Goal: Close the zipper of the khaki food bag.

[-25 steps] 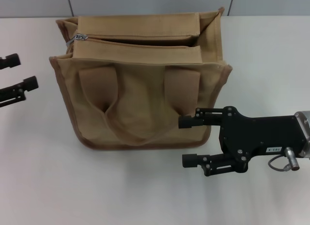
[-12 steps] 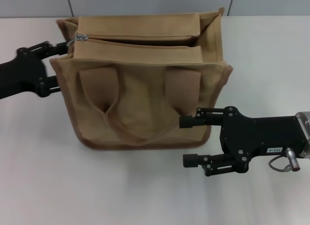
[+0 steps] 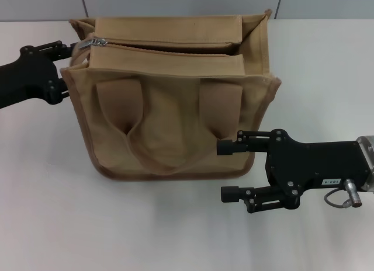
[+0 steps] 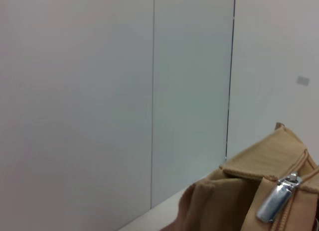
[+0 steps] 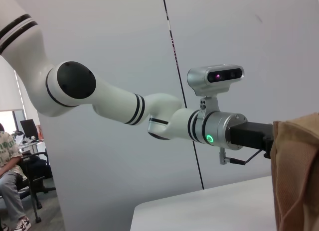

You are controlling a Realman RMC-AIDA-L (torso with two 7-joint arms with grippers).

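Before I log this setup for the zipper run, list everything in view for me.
khaki food bag: one, tan with brown trim, upright mid-table, one loop handle on its front.
zipper: one, tan track across the bag top, mostly open; silver pull tab at its left end.
table: one, white, under everything.
wall panels: pale grey, behind the table.
left gripper: one, black, at the bag's top left corner near the pull tab.
right gripper: one, black, open, at the bag's lower right corner.
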